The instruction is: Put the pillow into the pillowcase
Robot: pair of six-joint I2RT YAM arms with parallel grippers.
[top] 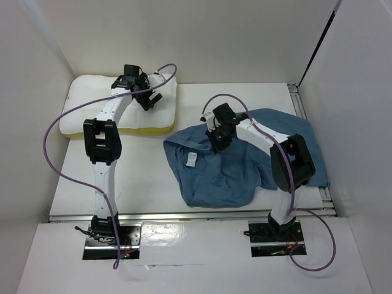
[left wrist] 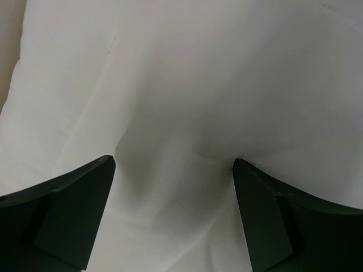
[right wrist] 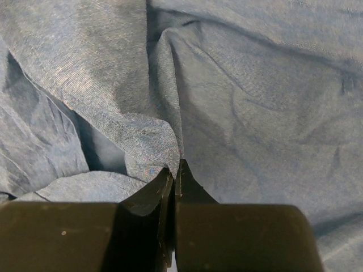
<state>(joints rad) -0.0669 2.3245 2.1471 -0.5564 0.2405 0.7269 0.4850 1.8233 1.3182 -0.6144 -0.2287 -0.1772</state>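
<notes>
where pillowcase [top: 220, 177] lies, table [top: 147, 180] seems white

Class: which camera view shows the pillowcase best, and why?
Top external: the blue pillowcase shows almost whole, the right arm crossing it. Right wrist shows only folds pinched by the right gripper; left wrist shows none of it.
</notes>
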